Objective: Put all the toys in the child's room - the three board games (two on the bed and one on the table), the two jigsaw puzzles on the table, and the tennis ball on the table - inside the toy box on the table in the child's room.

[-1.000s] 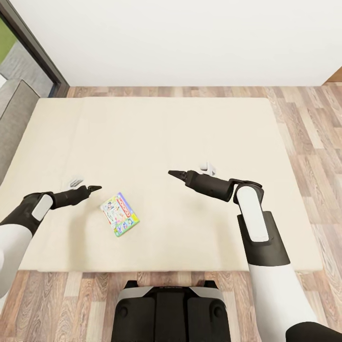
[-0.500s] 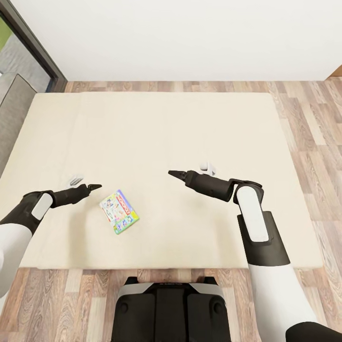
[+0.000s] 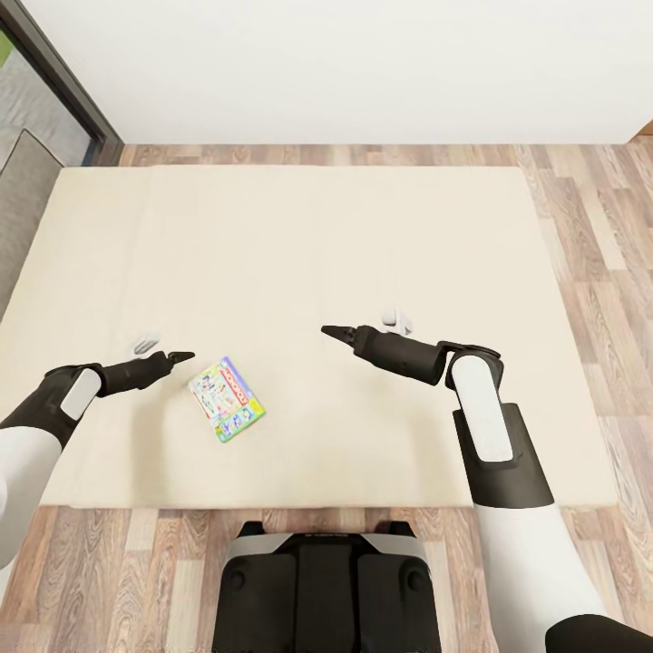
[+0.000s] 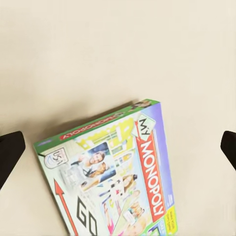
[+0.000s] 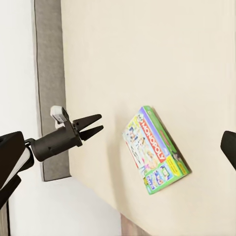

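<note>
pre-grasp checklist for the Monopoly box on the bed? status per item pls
1. Board game lies flat on the bed, nothing on top: ok.
2. Left claw close beside the game, apart from it: ok.
3. Left claw open enough to take the box: fingers slightly parted in the right wrist view, narrower than the box: not ok.
4. Right claw away from the game, out of the left arm's path: ok.
5. Right claw open or shut: open, how far cannot tell.
6. Second board game on the bed located: none seen.

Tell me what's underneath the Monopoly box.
The Monopoly box lies flat on the bed, on its cream cover. Anything directly beneath the box is hidden.
</note>
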{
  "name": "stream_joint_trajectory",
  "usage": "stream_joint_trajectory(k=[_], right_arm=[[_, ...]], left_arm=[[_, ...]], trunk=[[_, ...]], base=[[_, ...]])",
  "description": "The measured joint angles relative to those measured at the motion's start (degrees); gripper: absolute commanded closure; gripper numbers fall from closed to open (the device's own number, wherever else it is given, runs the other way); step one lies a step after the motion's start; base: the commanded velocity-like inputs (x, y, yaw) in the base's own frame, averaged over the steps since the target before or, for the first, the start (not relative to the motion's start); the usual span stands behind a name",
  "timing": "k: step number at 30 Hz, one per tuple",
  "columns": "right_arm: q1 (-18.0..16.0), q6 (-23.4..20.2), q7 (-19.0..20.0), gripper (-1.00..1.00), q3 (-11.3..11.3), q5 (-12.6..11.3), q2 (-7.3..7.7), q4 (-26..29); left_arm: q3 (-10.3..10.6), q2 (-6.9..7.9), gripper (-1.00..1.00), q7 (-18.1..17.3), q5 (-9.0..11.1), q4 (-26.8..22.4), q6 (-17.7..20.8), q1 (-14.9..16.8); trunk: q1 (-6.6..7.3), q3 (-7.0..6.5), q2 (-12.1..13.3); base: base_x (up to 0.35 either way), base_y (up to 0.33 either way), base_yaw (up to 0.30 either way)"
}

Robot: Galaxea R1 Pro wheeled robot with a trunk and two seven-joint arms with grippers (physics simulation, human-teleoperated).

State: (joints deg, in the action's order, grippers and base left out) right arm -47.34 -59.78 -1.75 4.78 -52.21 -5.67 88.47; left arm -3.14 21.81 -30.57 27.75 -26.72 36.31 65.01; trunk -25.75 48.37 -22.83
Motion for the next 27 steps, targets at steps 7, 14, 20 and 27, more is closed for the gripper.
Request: stream_joint_trajectory(k=[7,14,20,27], right_arm=[[0.0,0.0,0.0,-1.0,0.0,0.0,-0.02,0.0],[0.0,0.0,0.0,-1.0,0.0,0.04,-0.01,0.0],[0.0,0.0,0.0,-1.0,0.0,0.06,-0.02,0.0],[0.0,0.0,0.0,-1.0,0.0,0.08,0.01,0.0]], left_arm=[[0.0,0.0,-1.0,0.0,-0.01,0.0,-0.1,0.0],[-0.07,0.0,-1.0,0.0,-0.02,0.0,-0.25,-0.01],[-0.08,0.0,-1.0,0.06,-0.02,0.0,-0.41,-0.02],[-0.04,0.0,-1.0,0.13,-0.02,0.0,-0.53,0.0]], trunk=[[0.0,0.66,0.0],[0.0,1.32,0.0],[0.0,1.88,0.0],[0.0,2.54,0.0]], base=[[0.0,0.0,0.0],[0.0,0.0,0.0],[0.0,0.0,0.0],[0.0,0.0,0.0]])
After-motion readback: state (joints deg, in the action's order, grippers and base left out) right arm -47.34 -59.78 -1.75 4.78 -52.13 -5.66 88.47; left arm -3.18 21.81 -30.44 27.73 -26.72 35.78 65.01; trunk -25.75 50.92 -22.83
